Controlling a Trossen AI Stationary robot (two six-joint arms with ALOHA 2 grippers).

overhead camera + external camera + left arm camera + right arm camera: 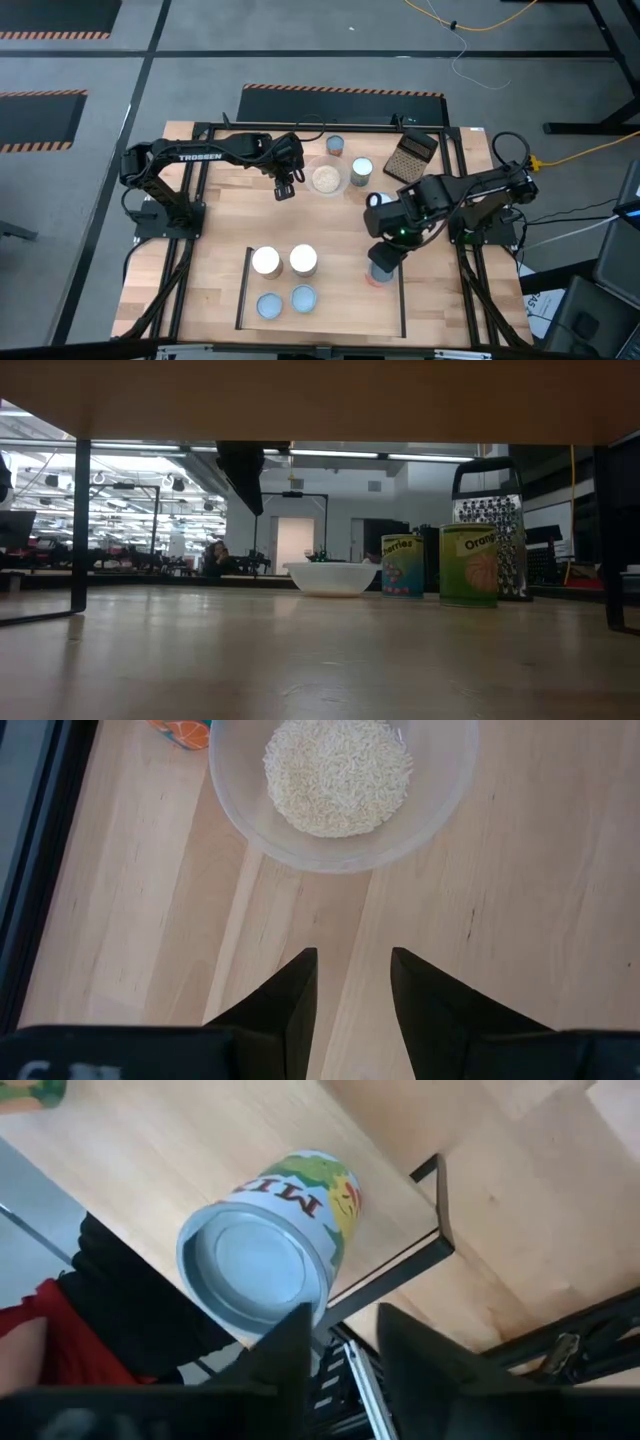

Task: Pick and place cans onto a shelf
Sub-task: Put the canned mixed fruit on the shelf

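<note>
Now the right gripper (pixel 340 1320) hangs over the shelf (pixel 350 305) at the table's six o'clock, its fingers spread with nothing between them. A blue-topped can (pixel 255 1270) stands upright just beside one fingertip, at the shelf's three o'clock end by the black edge bar. Four more cans (pixel 303 260) sit toward the shelf's nine o'clock side, while the left gripper (pixel 352 955), also spread and empty, waits at nine o'clock of the rice bowl (pixel 440 800).

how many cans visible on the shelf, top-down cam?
5: four clustered at the shelf's left end, one under the right pincer at its right edge. Others may be hidden.
</note>
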